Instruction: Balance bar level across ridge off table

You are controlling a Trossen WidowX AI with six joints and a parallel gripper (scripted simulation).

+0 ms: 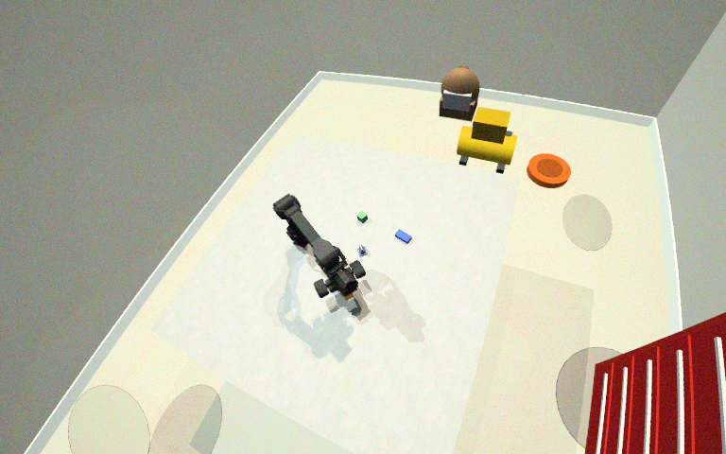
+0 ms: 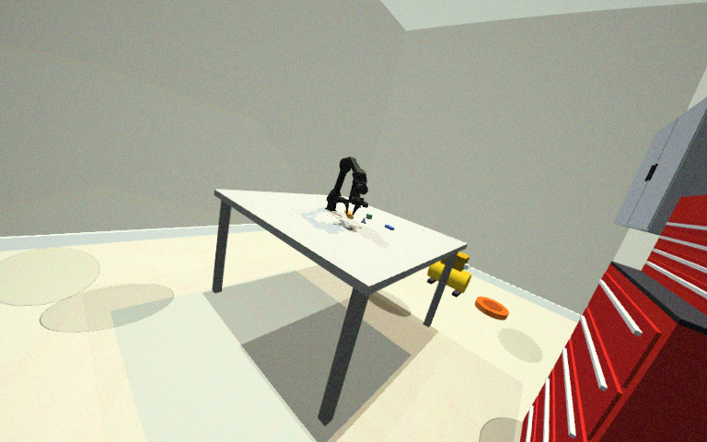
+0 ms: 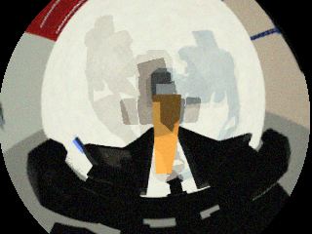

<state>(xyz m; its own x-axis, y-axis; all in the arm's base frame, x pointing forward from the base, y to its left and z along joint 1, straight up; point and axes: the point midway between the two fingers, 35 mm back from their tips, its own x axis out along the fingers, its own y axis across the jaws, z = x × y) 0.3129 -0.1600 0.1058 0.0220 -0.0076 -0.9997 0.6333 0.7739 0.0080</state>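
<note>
The orange bar [image 1: 349,295] [image 2: 349,215] [image 3: 166,151] is between the fingers of my gripper [image 1: 348,293] [image 2: 351,213] [image 3: 166,129], which is shut on it. The bar runs lengthwise away from the wrist camera. It hangs a little above the table [image 1: 417,375] [image 2: 365,265], with its shadow apart from it. The small dark bluish peaked piece, seemingly the ridge [image 1: 362,250] [image 2: 364,220], stands on the table to one side of the gripper, toward the green cube. The bar and this piece are apart. The fingers hide part of the bar in the top and exterior views.
A green cube [image 1: 362,217] [image 2: 368,215] and a flat blue block [image 1: 404,235] [image 2: 389,226] lie on the table beyond the peaked piece. A blue sliver [image 3: 78,145] shows beside a finger in the wrist view. Red drawers [image 1: 658,395] [image 2: 615,333] stand off the table.
</note>
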